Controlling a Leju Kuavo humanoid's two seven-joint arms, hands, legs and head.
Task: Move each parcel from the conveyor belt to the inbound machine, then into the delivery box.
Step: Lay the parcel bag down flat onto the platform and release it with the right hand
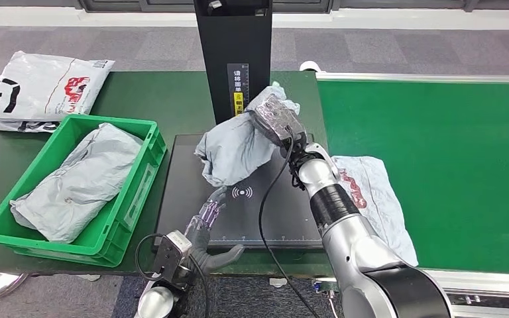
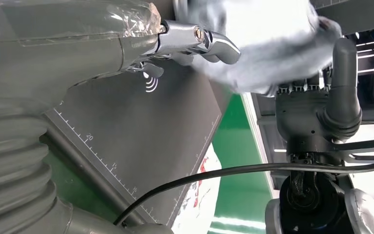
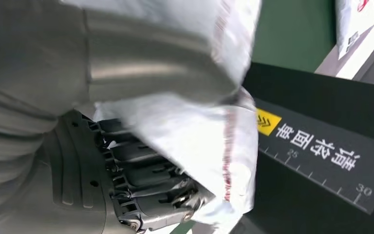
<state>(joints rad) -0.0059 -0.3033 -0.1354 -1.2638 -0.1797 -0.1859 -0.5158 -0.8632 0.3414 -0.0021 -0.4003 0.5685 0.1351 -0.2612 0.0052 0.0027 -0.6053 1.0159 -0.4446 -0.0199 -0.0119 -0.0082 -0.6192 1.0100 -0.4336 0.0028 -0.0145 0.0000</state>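
Right hand (image 1: 275,119) fingers clamp 1 bunched edge of parcel (image 1: 232,154) over scanner (image 1: 238,212), could slip w/ left hand (image 1: 205,222) spread open, empty.

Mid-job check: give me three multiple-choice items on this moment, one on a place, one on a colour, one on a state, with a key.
1. Where is the parcel that the right hand holds?
A. in the crate
B. above the black scanner plate
C. on the belt

2. What colour is the crate?
A. green
B. blue
C. red

3. What is the left hand doing?
A. gripping a parcel
B. holding nothing, fingers apart
C. holding the crate

Key: B, the parcel hangs over the plate; A, its walls are green; B, its fingers spread over the plate's near edge.
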